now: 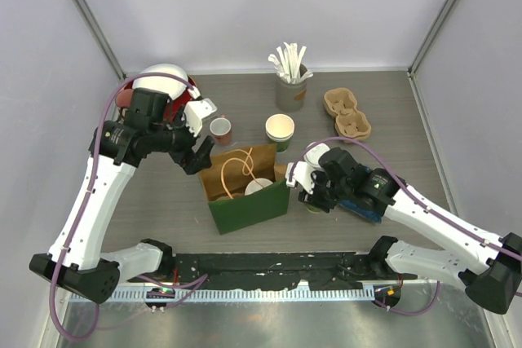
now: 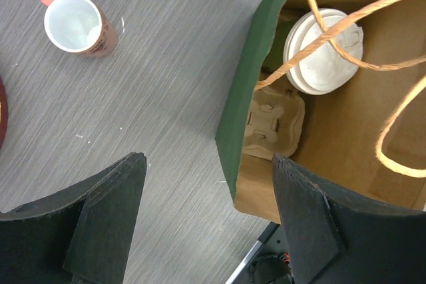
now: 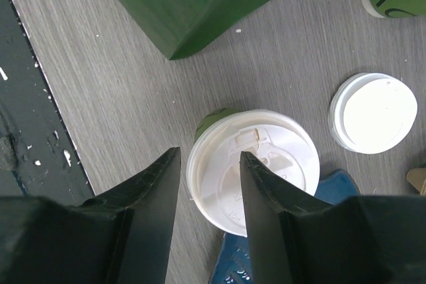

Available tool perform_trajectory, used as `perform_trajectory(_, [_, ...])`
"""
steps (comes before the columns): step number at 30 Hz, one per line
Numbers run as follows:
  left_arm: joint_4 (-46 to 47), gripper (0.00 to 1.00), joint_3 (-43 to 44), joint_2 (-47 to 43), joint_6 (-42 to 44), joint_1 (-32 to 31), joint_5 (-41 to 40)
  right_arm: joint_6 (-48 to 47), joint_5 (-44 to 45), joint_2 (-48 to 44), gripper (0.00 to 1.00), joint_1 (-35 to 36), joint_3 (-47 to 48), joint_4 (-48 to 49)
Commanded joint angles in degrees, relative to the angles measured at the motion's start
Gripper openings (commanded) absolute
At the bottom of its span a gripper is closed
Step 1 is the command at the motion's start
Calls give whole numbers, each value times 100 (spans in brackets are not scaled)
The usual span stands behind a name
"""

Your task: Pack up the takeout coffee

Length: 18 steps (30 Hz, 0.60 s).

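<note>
A green paper bag (image 1: 249, 201) stands open at mid-table; in the left wrist view its green rim (image 2: 249, 84) runs between my fingers. Inside it are a white-lidded cup (image 2: 324, 50) and a cardboard cup carrier (image 2: 276, 124). My left gripper (image 2: 208, 161) is open and empty above the bag's left edge (image 1: 200, 155). My right gripper (image 3: 210, 157) is open over a green cup with a white lid (image 3: 266, 171), right of the bag (image 1: 314, 200); one finger is beside the cup, the other over the lid. An open green cup (image 1: 280, 129) stands behind the bag.
A loose white lid (image 3: 373, 112) lies beside the lidded cup. A blue object (image 3: 243, 264) lies under the right gripper. The red-and-white cup (image 2: 76, 24) stands behind the bag's left end. A holder of stirrers (image 1: 289, 83) and a cardboard carrier (image 1: 347, 113) are at the back.
</note>
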Motion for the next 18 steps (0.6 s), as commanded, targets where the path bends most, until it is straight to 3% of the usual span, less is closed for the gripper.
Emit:
perform_trajectory(1, [104,80,239,-45,-103,11,-317,-107,124,61,45,-33,-70,297])
perform_trajectory(14, [33,79,380,-18,-138,11,-308,-177,18,44,38,-174,-430,315])
perform_trajectory(18, [33,79,363,-18,-138,11,-308,-151,45,-8,31,-191,-448,323])
